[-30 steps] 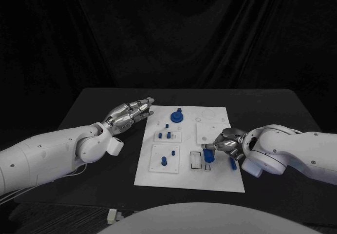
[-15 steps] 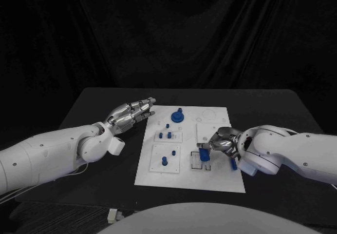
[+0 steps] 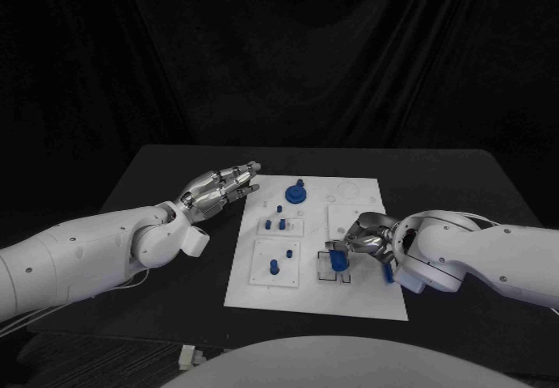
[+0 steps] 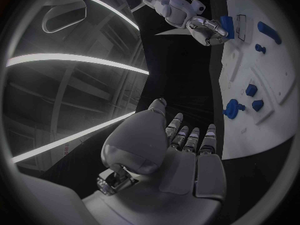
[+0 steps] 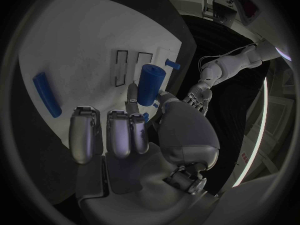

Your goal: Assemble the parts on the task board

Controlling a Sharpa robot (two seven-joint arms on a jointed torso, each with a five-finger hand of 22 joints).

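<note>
Right hand (image 3: 371, 234), blue cylinder (image 3: 339, 258) leftward

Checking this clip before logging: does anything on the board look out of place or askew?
One blue rod lies flat on the task board near its right edge, outside any slot. The right hand holds a blue cylinder by the rectangular slots.

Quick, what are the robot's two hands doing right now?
Left hand: open, holding nothing, fingers apart beside the white task board.
Right hand: holding a small blue cylinder part over the board.
</note>
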